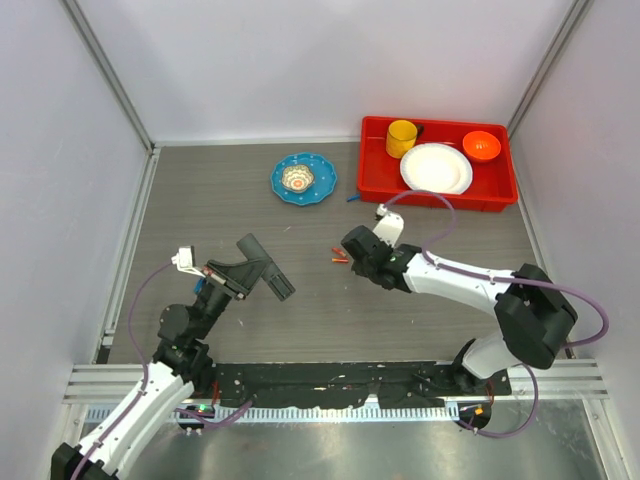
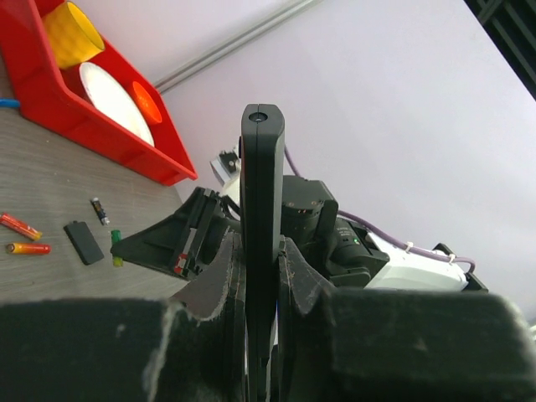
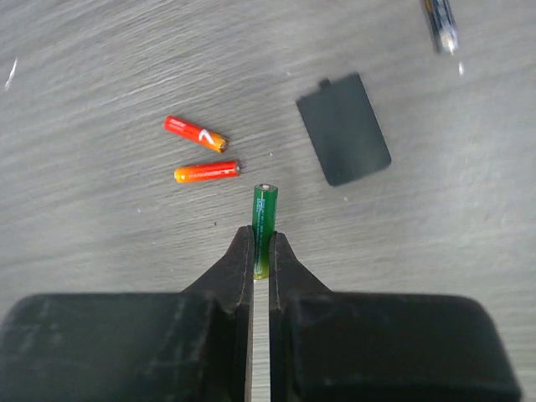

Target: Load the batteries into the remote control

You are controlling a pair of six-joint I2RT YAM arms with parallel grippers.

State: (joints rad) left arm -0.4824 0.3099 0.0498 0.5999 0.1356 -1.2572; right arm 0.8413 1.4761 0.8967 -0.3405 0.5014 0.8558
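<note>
Bright even lighting, soft faint shadows, near foreground blurred in both wrist views

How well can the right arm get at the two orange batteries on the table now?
Probably not at once: the right gripper is shut on a green battery. The orange batteries lie bare on the table just ahead of it, so with empty jaws the way looks free.

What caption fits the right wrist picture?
Right hand pinches a green battery near two orange batteries and a black cover.

Black remote control (image 2: 262, 193) held aloft; orange-red batteries (image 3: 207, 172) lie flat; green battery (image 3: 265, 209) gripped.
</note>
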